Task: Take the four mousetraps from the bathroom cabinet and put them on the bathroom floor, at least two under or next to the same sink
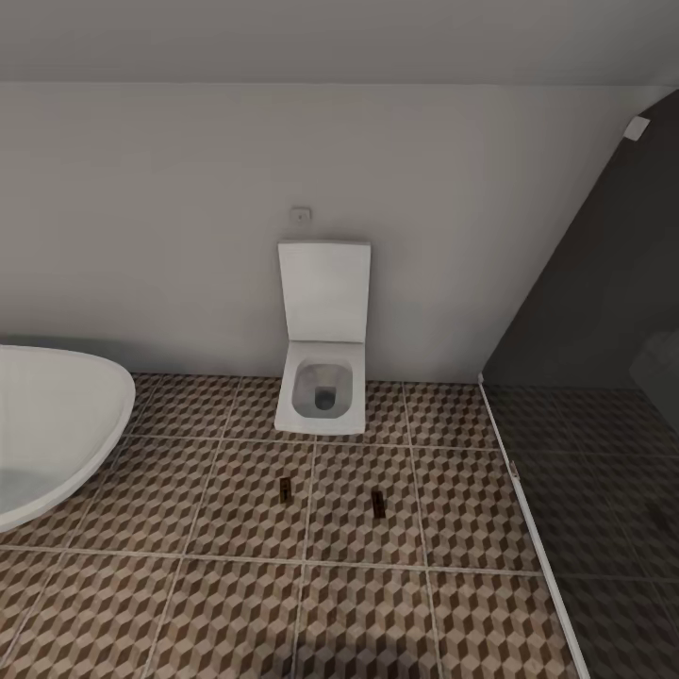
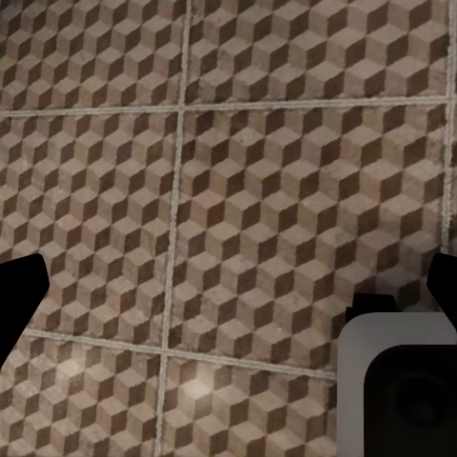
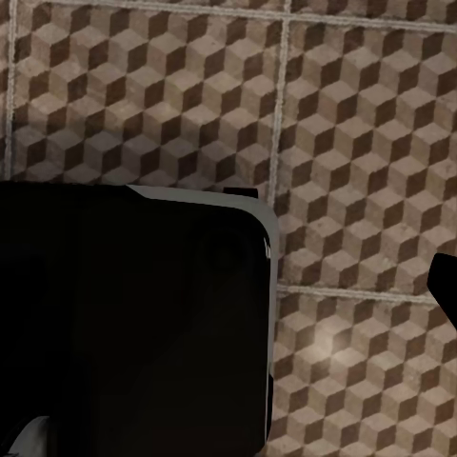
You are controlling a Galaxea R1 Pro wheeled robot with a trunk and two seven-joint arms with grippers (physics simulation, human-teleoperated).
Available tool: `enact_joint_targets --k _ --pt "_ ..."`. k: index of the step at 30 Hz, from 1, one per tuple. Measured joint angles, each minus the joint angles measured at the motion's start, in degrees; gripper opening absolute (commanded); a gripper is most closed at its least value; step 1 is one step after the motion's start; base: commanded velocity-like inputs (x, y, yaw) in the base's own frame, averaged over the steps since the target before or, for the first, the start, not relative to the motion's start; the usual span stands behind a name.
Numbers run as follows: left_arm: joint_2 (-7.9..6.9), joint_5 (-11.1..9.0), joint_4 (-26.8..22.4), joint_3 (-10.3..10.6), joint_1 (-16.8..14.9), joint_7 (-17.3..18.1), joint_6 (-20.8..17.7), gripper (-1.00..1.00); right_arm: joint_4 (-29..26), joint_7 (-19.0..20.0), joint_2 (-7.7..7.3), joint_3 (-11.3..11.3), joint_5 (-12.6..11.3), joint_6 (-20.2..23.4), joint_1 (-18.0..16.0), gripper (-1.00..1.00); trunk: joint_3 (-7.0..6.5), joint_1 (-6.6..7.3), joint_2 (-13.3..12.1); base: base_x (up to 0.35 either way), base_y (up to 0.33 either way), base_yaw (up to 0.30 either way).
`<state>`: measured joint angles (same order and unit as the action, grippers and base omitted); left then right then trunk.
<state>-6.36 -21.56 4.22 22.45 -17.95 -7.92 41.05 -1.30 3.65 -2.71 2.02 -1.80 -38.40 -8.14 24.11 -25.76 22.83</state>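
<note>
Two mousetraps lie flat on the bathroom floor (image 1: 245, 604) in front of the toilet, one (image 1: 284, 487) to the left and one (image 1: 378, 503) to the right, about a tile apart. They show as small dark rectangles. The cabinet is out of view. My left gripper (image 2: 228, 295) hangs open over bare cube-pattern tiles, its dark fingertips (image 2: 19, 295) at the picture's two sides and nothing between them. My right gripper (image 3: 228, 295) also looks down at tiles, with one dark fingertip (image 3: 444, 284) far out at the edge and nothing held.
A white wall-hung toilet (image 1: 322, 377) with its lid raised stands against the back wall. A white oval basin (image 1: 47, 424) juts in at the left. A dark glass partition (image 1: 585, 396) closes off the right side. Part of my own dark body (image 3: 133, 324) is near the right gripper.
</note>
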Motion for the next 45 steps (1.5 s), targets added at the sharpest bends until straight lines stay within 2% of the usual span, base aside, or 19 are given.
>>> enact_joint_targets --k 45 --pt "0.01 0.0 0.0 0.0 0.0 0.0 0.0 1.0 0.0 0.0 0.0 -0.01 0.0 0.0 0.0 1.0 0.0 0.0 0.0 0.0 0.0 0.0"
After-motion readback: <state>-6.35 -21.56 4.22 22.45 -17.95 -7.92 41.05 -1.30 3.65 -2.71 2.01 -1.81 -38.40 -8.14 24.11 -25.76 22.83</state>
